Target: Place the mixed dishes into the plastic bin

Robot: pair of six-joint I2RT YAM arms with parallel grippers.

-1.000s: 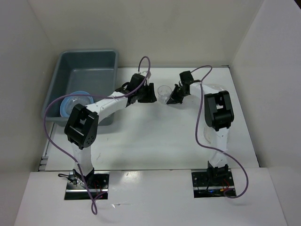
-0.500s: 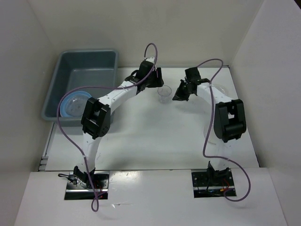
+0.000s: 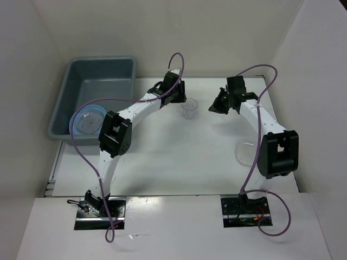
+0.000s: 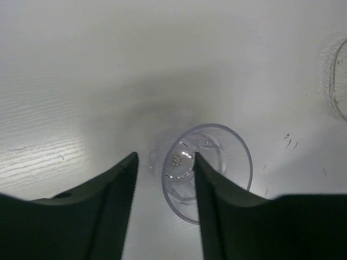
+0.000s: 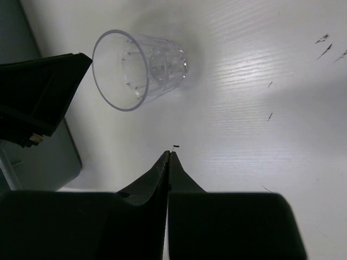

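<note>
The small clear cup (image 3: pixel 189 108) stands upright on the white table at the back middle. My left gripper (image 3: pixel 180 99) is open just left of it. In the left wrist view the gripper (image 4: pixel 164 160) straddles the cup's (image 4: pixel 217 157) left wall, with the right finger (image 4: pixel 217 211) over the cup's mouth. My right gripper (image 3: pixel 219 106) is shut and empty, to the right of the cup and apart from it (image 5: pixel 169 154); the cup (image 5: pixel 138 67) shows ahead of it. The grey-blue plastic bin (image 3: pixel 70 76) stands at the back left with a blue plate (image 3: pixel 87 120) in it.
A clear plate (image 3: pixel 246 153) lies on the table beside the right arm's elbow. Another clear plate's edge (image 4: pixel 339 81) shows at the right of the left wrist view. White walls enclose the table at the back and on both sides.
My left gripper has moved toward the back wall, up to the cup, and now straddles its wall. My right gripper has drawn back to the right, away from the cup. The cup has stayed in place.
</note>
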